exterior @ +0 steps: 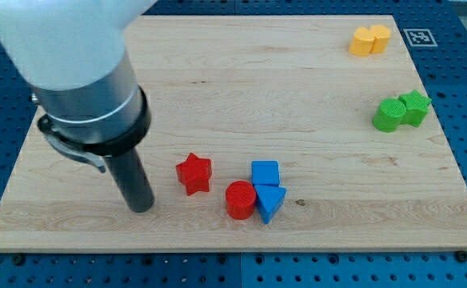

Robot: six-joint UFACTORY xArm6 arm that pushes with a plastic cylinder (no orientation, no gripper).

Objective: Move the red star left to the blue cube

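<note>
The red star point(193, 173) lies on the wooden board point(241, 80) left of centre, near the view's bottom. The blue cube point(265, 173) sits to its right, with a gap between them. A red cylinder point(239, 199) stands just below that gap, touching a blue triangular block point(270, 201) that sits under the cube. My tip point(141, 206) rests on the board to the left of the red star and slightly lower, apart from it.
Two yellow blocks point(369, 39) sit together at the view's top right. A green cylinder point(389, 115) and a green star point(415, 106) sit together at the right edge. A black-and-white marker point(419, 36) is on the top right corner.
</note>
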